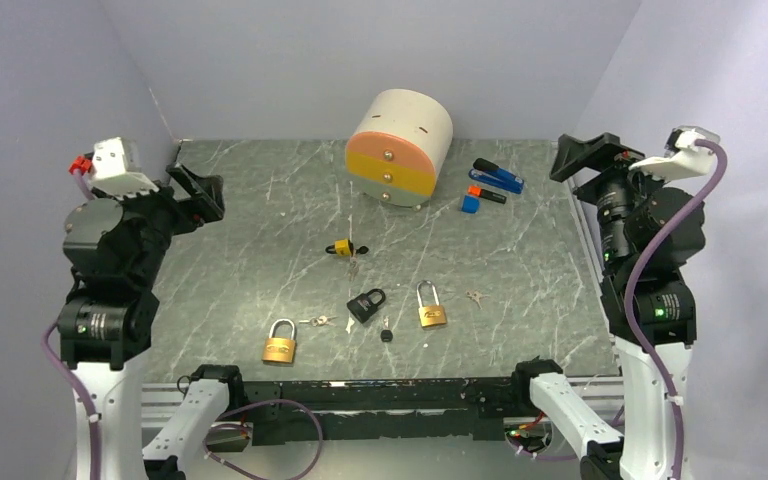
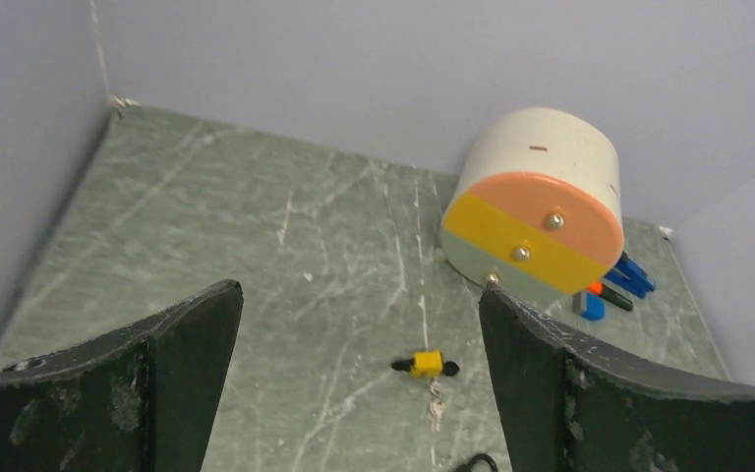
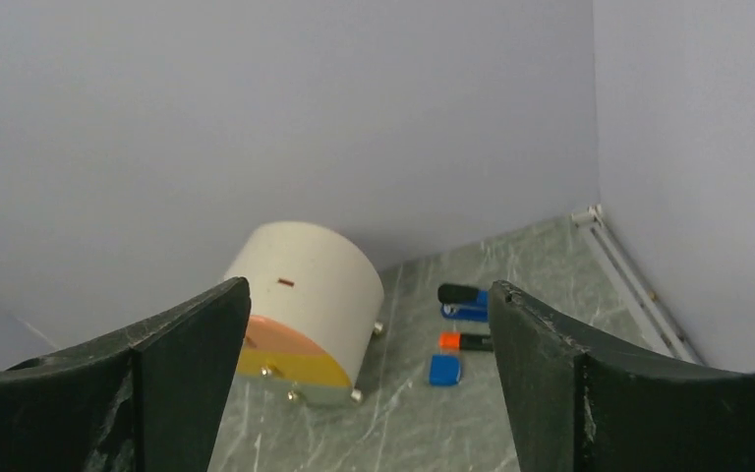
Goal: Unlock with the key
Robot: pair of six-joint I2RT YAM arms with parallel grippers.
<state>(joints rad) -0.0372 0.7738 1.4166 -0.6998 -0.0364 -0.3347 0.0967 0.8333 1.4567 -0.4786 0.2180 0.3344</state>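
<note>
Stretching between the pale walls, the green stone tabletop [image 1: 260, 230] carried all the things. The left arm [image 1: 110, 260] stood folded up at the left edge and the right arm [image 1: 650, 250] at the right edge. The left fingers [image 2: 157, 374] were spread wide apart and held nothing. The right fingers [image 3: 157, 374] were spread wide too, with nothing between them. Both pairs were up in the air, well apart from the locks.

A round cream box [image 1: 400, 145] lay on its side near the middle of the far edge, showing an orange and yellow front with small knobs. Near the far right corner lay a blue stapler [image 1: 500, 178], a black and orange pen [image 1: 485, 194] and a little blue block [image 1: 470, 204].

Four locks lay nearer the near edge. A big brass padlock [image 1: 280, 342] sat left of the middle. A black padlock [image 1: 366, 303] sat in the middle. A second brass padlock [image 1: 431, 305] sat just to its right. A small yellow lock [image 1: 340, 247] lay farther in, toward the round box.

Silver keys [image 1: 318, 321] lay between the big brass padlock and the black one. A black-headed key [image 1: 387, 335] lay just beside the black padlock. More silver keys [image 1: 474, 297] lay right of the second brass padlock.
</note>
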